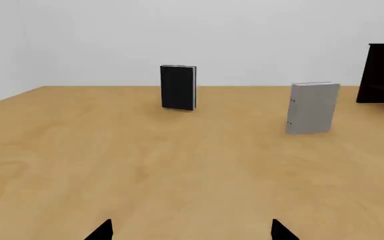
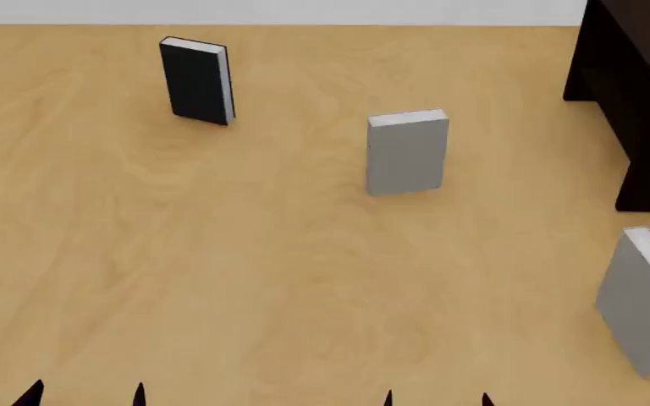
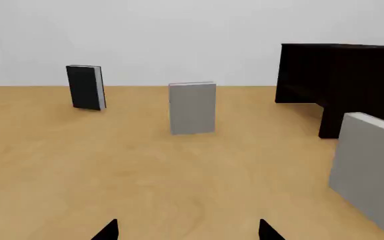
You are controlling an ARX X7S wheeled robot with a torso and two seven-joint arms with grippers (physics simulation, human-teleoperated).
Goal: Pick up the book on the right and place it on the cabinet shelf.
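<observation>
The book (image 2: 641, 300), plain light grey with white page edges, stands upright at the table's right edge, in front of the cabinet; it also shows close by in the right wrist view (image 3: 369, 175). The very dark cabinet (image 2: 641, 101) stands at the far right, and its shelf cannot be made out in the dark. My right gripper (image 2: 437, 399) is open at the near edge, left of the book and apart from it, with nothing between its fingertips (image 3: 187, 232). Further left, my left gripper (image 2: 85, 397) is likewise open and holds nothing (image 1: 192, 232).
A second grey book (image 2: 406, 152) stands upright mid-table. A black-covered book (image 2: 197, 80) stands at the far left. The wooden table (image 2: 246, 271) stretches between them and my grippers. A white wall lies behind.
</observation>
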